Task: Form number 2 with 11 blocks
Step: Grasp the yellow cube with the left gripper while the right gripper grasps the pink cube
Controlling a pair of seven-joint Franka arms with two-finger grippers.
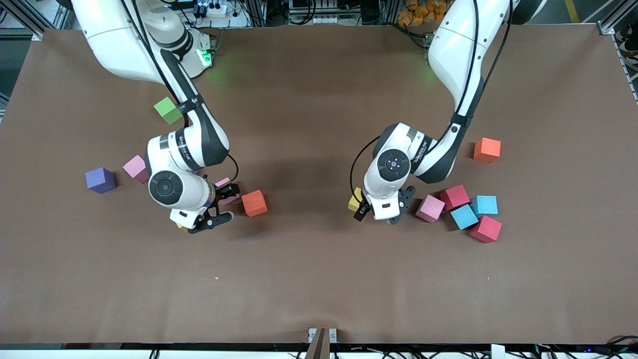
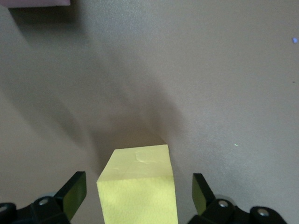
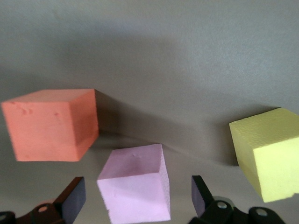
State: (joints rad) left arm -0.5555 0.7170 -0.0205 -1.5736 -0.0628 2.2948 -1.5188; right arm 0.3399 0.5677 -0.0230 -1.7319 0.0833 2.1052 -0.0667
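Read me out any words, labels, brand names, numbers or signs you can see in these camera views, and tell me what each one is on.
Small dark lettering on the right arm's white wrist link: too small to read.
Small dark lettering on the left arm's white wrist link: too small to read.
Foam cubes and brown table: no text in any view.

Broad brown table (image 1: 319,279), metal frame rails (image 1: 30,20) and cables (image 1: 219,10) along its edge.
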